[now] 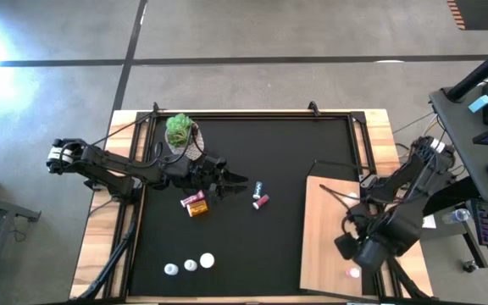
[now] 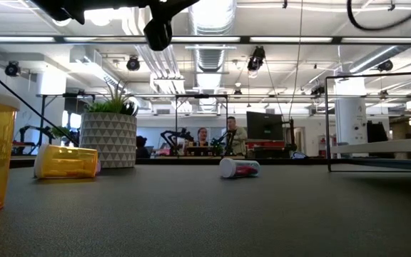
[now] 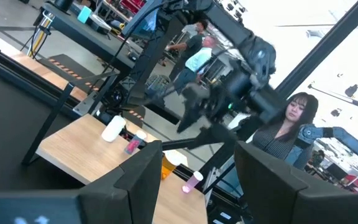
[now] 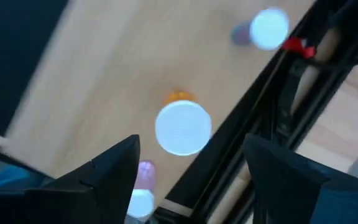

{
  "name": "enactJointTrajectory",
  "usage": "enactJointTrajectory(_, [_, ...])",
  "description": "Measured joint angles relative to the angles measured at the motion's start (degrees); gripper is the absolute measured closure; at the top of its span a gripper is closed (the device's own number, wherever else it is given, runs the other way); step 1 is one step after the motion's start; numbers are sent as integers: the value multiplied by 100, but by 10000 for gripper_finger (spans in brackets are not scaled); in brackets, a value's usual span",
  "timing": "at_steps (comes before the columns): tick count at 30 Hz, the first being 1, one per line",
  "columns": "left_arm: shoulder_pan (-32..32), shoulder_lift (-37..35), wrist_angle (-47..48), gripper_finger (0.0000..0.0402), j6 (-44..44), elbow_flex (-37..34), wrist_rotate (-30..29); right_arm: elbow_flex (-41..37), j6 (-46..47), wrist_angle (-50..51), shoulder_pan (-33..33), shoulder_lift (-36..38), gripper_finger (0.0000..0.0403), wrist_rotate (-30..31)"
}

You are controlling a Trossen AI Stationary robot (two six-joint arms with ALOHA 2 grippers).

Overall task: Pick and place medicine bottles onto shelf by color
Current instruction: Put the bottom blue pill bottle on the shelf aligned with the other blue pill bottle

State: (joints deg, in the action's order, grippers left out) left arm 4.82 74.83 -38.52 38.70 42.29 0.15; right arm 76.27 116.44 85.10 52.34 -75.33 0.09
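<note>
The shelf (image 1: 324, 229), a pale wooden board, lies at the mat's right side. My right gripper (image 4: 191, 180) hangs open above it, pointing down, clear of an upright amber bottle with a white cap (image 4: 183, 127). Two pink white-capped bottles (image 4: 268, 29) (image 4: 143, 193) stand near it on the board. My left gripper (image 1: 237, 180) waits open over the black mat (image 1: 295, 152) with nothing between its fingers. On the mat lie a pink and an amber bottle (image 1: 195, 203), a teal-banded and a pink one (image 1: 259, 196), and three upright white-capped ones (image 1: 189, 265).
A potted green plant (image 1: 180, 135) stands at the mat's far left, just behind my left arm. A dark metal rail (image 4: 272, 106) runs along the shelf's right side. People sit at desks beyond the table (image 2: 216, 139), one near the right arm (image 3: 294, 124).
</note>
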Motion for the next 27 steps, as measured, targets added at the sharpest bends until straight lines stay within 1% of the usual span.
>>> enactJointTrajectory(2, [0,-2,1,217,-1,-13,5,280,3,220,-18,47,130,416])
enactJointTrajectory(4, [0,-4,2,217,-2,-23,23,528,-7,251,-96,83,132,1079])
enactJointTrajectory(6, [0,-4,2,217,-2,-23,23,721,-89,255,-251,98,133,1767])
enactJointTrajectory(8, [0,-4,3,217,-2,-16,23,852,-387,244,-494,88,133,2207])
enactJointTrajectory(11, [0,-13,2,217,-2,-1,166,937,-1306,245,-1032,-55,133,2351])
enactJointTrajectory(13, [0,-31,3,217,0,-1,407,940,-2171,169,-1410,-184,133,2353])
enactJointTrajectory(17, [4,-123,124,217,9,-21,845,929,-4006,-420,-2091,-347,133,2407])
enactJointTrajectory(22, [4,-400,1014,217,17,-13,1359,748,-6309,-1916,-2685,-509,133,2402])
enactJointTrajectory(24, [4,-572,1523,217,16,-18,1410,694,-6795,-2278,-2888,-556,133,2396])
enactJointTrajectory(27, [4,-766,2397,217,11,-21,1410,628,-7340,-2467,-3156,-656,133,2416])
